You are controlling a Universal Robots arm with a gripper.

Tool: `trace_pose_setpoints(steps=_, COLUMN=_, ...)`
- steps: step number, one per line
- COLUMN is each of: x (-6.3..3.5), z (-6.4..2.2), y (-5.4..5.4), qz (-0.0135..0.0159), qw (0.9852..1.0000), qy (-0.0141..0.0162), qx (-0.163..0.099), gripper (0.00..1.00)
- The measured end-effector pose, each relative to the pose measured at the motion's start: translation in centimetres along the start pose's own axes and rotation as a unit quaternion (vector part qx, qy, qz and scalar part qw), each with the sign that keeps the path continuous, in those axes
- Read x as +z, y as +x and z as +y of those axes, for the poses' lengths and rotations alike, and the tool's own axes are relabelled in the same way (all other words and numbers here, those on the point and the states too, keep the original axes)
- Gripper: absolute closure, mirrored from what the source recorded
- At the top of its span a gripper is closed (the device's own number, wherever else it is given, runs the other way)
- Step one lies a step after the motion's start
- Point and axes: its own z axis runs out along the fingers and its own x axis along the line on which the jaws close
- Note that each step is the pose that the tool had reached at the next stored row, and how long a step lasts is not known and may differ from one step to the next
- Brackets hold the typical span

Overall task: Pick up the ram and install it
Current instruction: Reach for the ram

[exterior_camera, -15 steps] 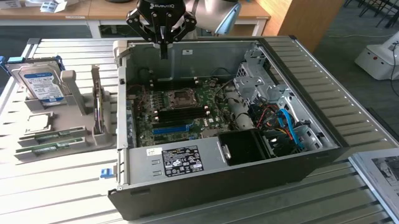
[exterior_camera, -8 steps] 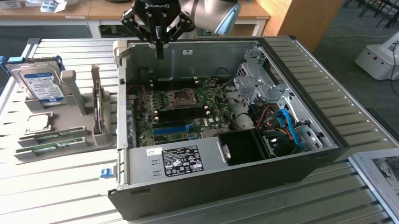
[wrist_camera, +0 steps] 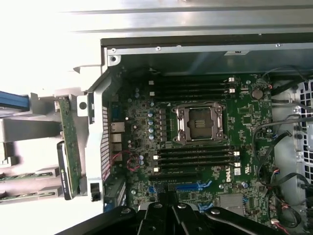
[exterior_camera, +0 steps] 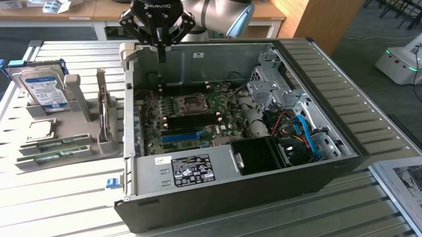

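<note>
Slatted worktop (exterior_camera: 66,197) carries an open PC case (exterior_camera: 231,197), centre frame in the exterior view. Motherboard (exterior_camera: 218,129) is exposed inside, with black slots (wrist_camera: 195,159) on both sides of the CPU socket (wrist_camera: 200,125). Grey rack (exterior_camera: 79,94) sits just beside the case on the exterior view's left, hard drive (exterior_camera: 43,86) standing in it. End effector (exterior_camera: 161,55) hangs top centre over the case's far edge, fingers pinched fully together, gripping nothing. Ram (exterior_camera: 49,145): two green sticks standing on edge in the rack's slots, lower left of frame, well apart from the end effector.
</note>
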Motion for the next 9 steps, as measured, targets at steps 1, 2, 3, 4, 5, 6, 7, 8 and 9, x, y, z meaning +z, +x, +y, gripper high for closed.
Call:
trace_pose_setpoints(steps=1, x=-0.01, z=-0.01, y=0.2, qz=0.0, qw=1.0, qy=0.0, qx=0.0, gripper=0.9)
trace_pose_setpoints(steps=2, x=-0.01, z=-0.03, y=0.3, qz=0.0, qw=1.0, qy=0.0, qx=0.0, gripper=0.9)
trace_pose_setpoints(steps=3, x=-0.02, z=-0.04, y=0.5, qz=0.0, qw=1.0, qy=0.0001, qx=0.0, gripper=0.9)
trace_pose_setpoints(steps=4, x=-0.02, z=-0.05, y=0.7, qz=0.0, qw=1.0, qy=0.0, qx=0.0, gripper=0.9)
trace_pose_setpoints(steps=5, x=-0.03, z=-0.07, y=0.9, qz=0.0, qw=1.0, qy=0.0, qx=0.0, gripper=0.9)
trace_pose_setpoints(steps=6, x=-0.03, z=-0.08, y=1.0, qz=0.0, qw=1.0, qy=0.0, qx=0.0, gripper=0.9)
trace_pose_setpoints(steps=7, x=-0.04, z=-0.09, y=1.2, qz=0.0, qw=1.0, qy=0.0, qx=0.0, gripper=0.9)
trace_pose_setpoints(steps=8, x=-0.04, z=-0.11, y=1.4, qz=0.0, qw=1.0, qy=0.0, qx=0.0, gripper=0.9)
trace_pose_setpoints(steps=9, x=-0.04, z=-0.12, y=1.6, qz=0.0, qw=1.0, qy=0.0, qx=0.0, gripper=0.9)
